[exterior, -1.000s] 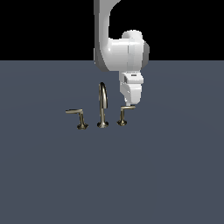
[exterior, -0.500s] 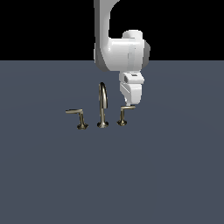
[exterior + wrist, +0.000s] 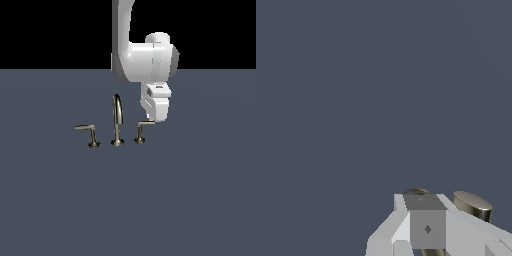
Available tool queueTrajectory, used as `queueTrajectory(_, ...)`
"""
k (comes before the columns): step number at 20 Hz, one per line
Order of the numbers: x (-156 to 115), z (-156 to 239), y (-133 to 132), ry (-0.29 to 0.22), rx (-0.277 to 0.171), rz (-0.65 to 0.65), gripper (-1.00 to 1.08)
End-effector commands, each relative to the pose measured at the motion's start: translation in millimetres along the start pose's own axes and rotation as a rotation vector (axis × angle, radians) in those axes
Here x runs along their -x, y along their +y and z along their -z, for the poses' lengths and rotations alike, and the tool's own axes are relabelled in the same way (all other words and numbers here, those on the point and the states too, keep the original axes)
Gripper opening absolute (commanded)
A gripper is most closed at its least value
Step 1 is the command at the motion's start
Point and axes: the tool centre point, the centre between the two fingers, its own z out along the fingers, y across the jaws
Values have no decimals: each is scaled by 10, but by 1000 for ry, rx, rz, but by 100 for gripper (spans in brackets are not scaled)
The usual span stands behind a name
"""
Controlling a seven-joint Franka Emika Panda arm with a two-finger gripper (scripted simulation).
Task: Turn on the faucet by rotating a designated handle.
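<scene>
From my exterior view the handle (image 3: 141, 131) sits at seven o'clock just below my gripper (image 3: 156, 119), lever pointing three o'clock toward it; I cannot tell how far the jaws are open.

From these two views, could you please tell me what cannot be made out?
- End effector open or shut: exterior view too small; wrist view cut off by the edge.
- Contact with the handle: exterior view, the tips overlap the lever end.
- Spout and longer handle: outside the wrist view.
</scene>
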Motion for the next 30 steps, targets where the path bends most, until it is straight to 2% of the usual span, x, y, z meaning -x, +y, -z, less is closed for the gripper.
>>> queueTrajectory(1, -81, 0, 110, 1, 11, -9, -100)
queueTrajectory(2, -2, 1, 16, 0, -1, 1, -100)
queueTrajectory(18, 44, 4, 516, 1, 10, -8, -100)
queueTrajectory(20, 31, 3, 445, 3, 0, -7, -100)
queueTrajectory(30, 348, 5, 671, 1, 8, -8, -100)
